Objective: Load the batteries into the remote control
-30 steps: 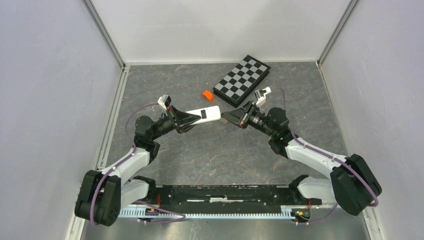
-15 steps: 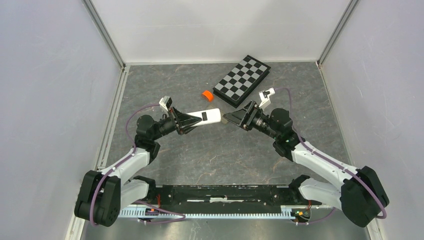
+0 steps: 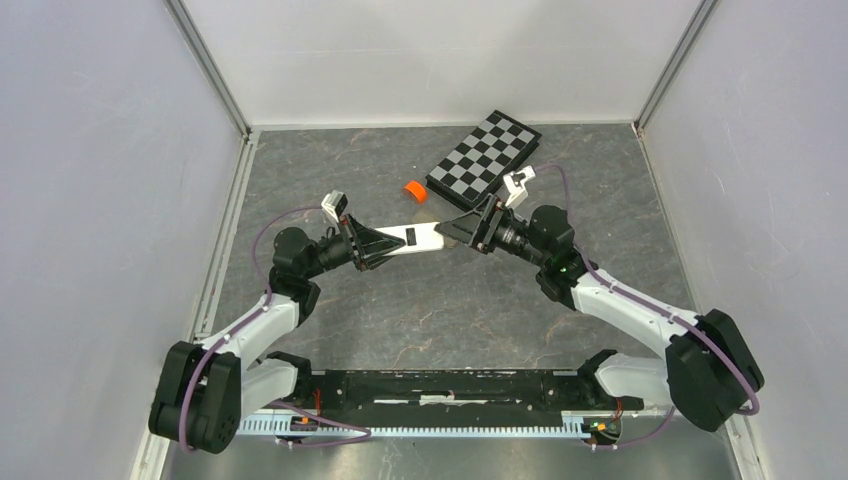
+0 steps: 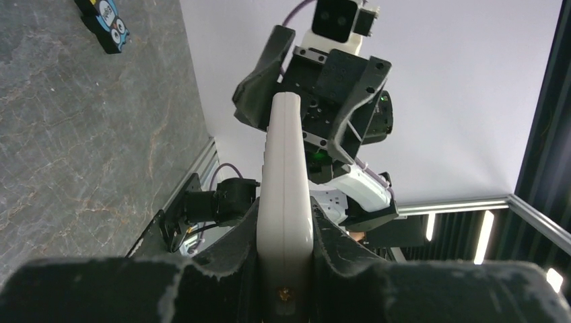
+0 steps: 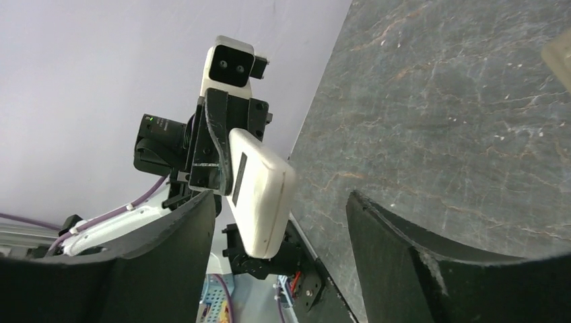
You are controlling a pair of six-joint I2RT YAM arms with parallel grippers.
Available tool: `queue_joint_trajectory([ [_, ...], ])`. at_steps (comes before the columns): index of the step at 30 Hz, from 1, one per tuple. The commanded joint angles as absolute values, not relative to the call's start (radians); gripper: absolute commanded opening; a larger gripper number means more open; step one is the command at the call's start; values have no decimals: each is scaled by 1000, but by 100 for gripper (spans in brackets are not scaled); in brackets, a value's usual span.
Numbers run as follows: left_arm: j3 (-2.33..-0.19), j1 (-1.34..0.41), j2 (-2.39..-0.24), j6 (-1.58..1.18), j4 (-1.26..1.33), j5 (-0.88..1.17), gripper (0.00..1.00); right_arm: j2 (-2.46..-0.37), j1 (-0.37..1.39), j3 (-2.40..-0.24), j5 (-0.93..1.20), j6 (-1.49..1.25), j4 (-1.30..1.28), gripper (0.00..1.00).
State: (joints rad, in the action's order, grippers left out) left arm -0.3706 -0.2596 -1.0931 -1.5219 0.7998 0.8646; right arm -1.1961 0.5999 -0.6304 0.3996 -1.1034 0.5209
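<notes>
My left gripper (image 3: 385,246) is shut on a white remote control (image 3: 412,238) and holds it above the table, its free end pointing right. In the left wrist view the remote (image 4: 285,182) sits between both fingers. My right gripper (image 3: 447,232) is open, its jaws wide apart, with the remote's free end (image 5: 259,202) reaching in between them; it touches neither finger. The dark slot on the remote (image 5: 239,176) shows in the right wrist view. No batteries are in view.
A folded black-and-white chessboard (image 3: 485,161) lies at the back of the table. A small orange roll (image 3: 414,190) lies left of it. A blue-and-black gadget (image 4: 104,23) lies on the table in the left wrist view. White walls enclose the table.
My right gripper has moved left and closed the gap to the remote; its open jaws now stand around the remote's free end. The left arm has shifted the remote slightly.
</notes>
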Motion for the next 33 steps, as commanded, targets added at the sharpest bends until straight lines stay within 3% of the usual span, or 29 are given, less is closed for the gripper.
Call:
queue_joint_trajectory([
  [1, -425, -264, -1060, -1490, 855, 938, 2, -1229, 601, -675, 453, -1118, 616, 67],
  [7, -442, -263, -1042, -1536, 866, 929, 2, -1248, 601, -632, 470, -1155, 680, 28],
  [10, -450, -264, -1043, -1577, 900, 922, 2, -1254, 602, -596, 482, -1170, 744, 18],
  [21, -460, -291, -1069, -1558, 984, 937, 2, -1350, 718, -612, 481, -1133, 822, 25],
  [29, -456, -310, -1077, -1502, 1013, 967, 2, -1372, 759, -654, 436, -1063, 760, 20],
  [33, -462, -308, -1065, -1435, 934, 963, 2, -1328, 743, -668, 417, -972, 674, 26],
])
